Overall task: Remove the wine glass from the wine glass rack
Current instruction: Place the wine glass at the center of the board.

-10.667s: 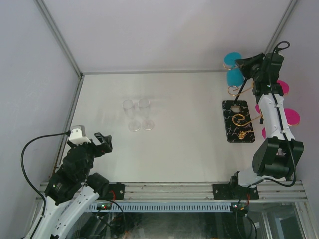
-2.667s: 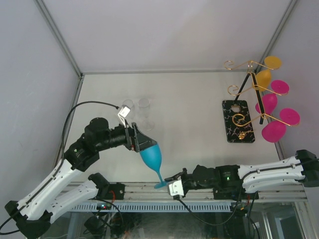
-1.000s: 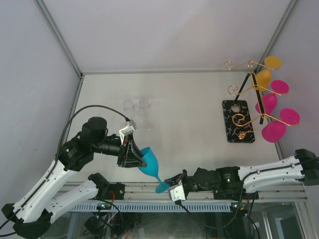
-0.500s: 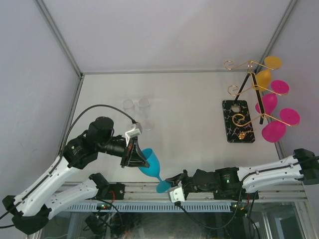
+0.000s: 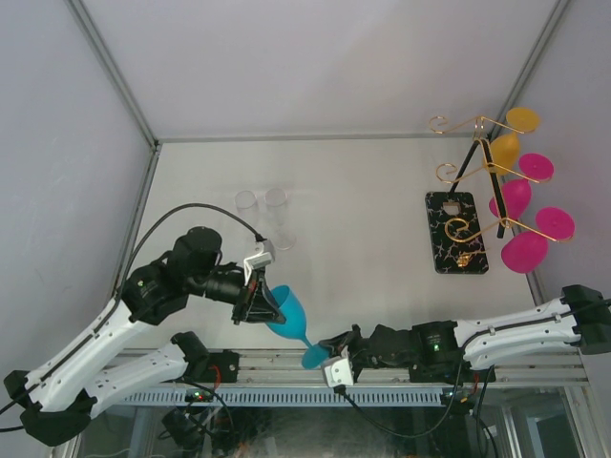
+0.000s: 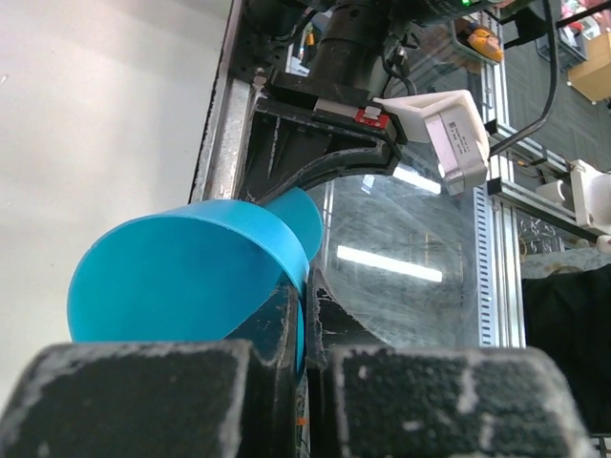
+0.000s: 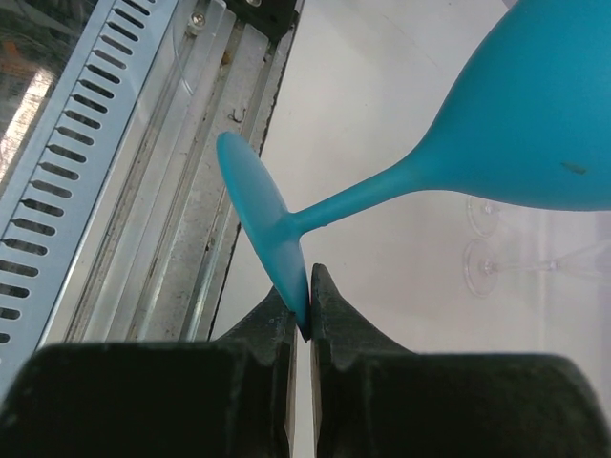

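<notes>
Handover, by the look of it: the blue wine glass (image 5: 289, 313) seems to hang just above the bench (image 5: 363, 200), slung between both arms. On the bowl's rim the left gripper (image 5: 258, 300) is closed thin, while the right gripper (image 5: 330, 347) is pinched narrow on the foot's edge. Held at both ends, it shouldn't swing. Its long axis lies tilted, mouth toward the left gripper, foot toward the right. The wine glass rack (image 5: 456, 232) stands well beyond the right gripper.

Left end effector (image 5: 260, 303) and right end effector (image 5: 331, 345), both clamped, arms angled inward.
</notes>
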`<state>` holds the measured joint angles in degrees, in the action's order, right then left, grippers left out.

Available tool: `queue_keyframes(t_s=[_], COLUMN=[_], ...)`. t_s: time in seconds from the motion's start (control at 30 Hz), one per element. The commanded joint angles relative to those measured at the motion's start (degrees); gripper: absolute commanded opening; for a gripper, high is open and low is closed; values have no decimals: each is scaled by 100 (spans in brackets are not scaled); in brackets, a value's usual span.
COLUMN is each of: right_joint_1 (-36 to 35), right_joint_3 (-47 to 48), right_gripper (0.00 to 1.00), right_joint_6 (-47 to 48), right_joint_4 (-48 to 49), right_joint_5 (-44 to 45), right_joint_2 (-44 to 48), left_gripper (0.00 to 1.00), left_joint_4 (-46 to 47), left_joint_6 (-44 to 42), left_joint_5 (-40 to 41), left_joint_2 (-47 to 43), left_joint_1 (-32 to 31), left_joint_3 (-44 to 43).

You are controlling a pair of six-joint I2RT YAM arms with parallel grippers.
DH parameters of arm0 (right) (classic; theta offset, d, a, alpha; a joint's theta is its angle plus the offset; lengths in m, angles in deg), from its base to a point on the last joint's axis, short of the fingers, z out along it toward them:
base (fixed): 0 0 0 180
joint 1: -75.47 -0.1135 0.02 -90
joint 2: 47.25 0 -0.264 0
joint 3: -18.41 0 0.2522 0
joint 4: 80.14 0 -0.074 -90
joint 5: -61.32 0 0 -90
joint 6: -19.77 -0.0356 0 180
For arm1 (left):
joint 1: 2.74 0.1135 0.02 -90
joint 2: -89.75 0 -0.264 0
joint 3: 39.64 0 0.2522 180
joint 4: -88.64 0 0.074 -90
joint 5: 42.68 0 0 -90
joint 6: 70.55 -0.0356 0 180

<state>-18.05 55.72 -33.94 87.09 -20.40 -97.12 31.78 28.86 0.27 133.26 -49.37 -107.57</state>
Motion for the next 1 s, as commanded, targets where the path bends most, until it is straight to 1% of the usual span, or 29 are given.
queue_keyframes(t_s=[0.0,0.1,0.13,0.17,0.23,0.27,0.33,0.47,0.7,0.83,0.97], right_joint_1=[142,137,142,145,137,140,133,132,117,115,122], right_joint_3=[33,31,35,31,35,33,35,35,-88,-149,-198], right_gripper=[0,3,8,17,40,47,54,59,61,61,61], right_joint_6=[-484,-519,-546,-564,-627,-647,-666,-676,-659,-714,-757], right_joint_4=[600,579,568,550,538,537,528,504,725,975,1170], right_joint_5=[777,802,807,801,835,864,884,957,1484,1809,1903], right_joint_2=[72,79,86,97,128,157,225,387,636,804,1043], left_gripper=[0,0,0,0,0,0,0,0,0,0,0], left_joint_4=[-532,-847,-967,-1070,-1277,-1379,-1608,-1759,-1615,-1240,-687], left_joint_6=[-127,-107,-104,-87,-18,15,17,110,474,589,714], left_joint_5=[543,1501,1807,2128,2781,3072,3472,4112,5683,5947,6102], left_joint_2=[-34,18,38,72,134,161,261,416,655,790,793], left_joint_1=[-180,-180,-180,-180,-180,-180,-180,-180,-180,-180,-180], left_joint_3=[-328,-615,-719,-830,-1026,-1110,-1242,-1296,-1033,-698,-413])
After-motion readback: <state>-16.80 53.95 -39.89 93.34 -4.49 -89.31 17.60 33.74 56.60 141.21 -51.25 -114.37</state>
